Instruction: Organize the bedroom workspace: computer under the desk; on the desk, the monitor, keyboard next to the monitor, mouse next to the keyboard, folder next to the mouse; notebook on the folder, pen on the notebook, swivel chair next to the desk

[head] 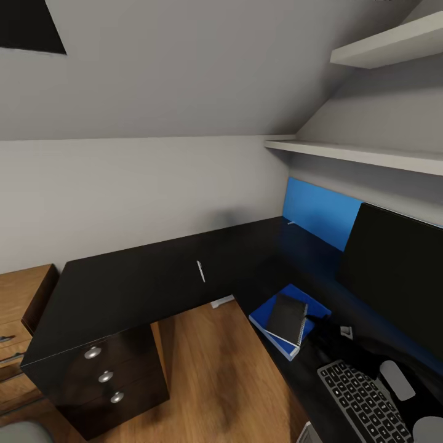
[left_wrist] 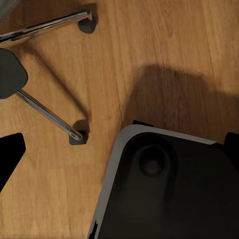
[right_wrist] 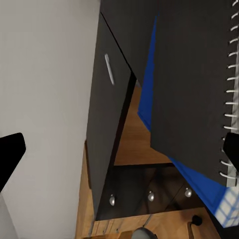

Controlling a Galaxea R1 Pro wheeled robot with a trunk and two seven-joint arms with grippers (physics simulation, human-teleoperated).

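Currently lying on desk (head: 141,277): notebook (head: 287,319) resting atop folder (head: 266,312), pen (head: 200,271) lying apart, keyboard (head: 363,403) sitting before monitor (head: 394,277). Gripper jaws: cannot tell, either side.

My desk (head: 141,277) has a glossy black top; its drawer knobs (head: 93,352) look like brushed metal. The floor (head: 215,375) is smooth wood. The notebook (head: 287,318) is matt black, wire-bound, on a shiny blue folder (head: 263,312). The chair's legs (left_wrist: 47,113) are chrome.

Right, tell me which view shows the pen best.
The right wrist view: the pen lies whole on the black desk, apart from the notebook. The head view shows it smaller, seen obliquely.
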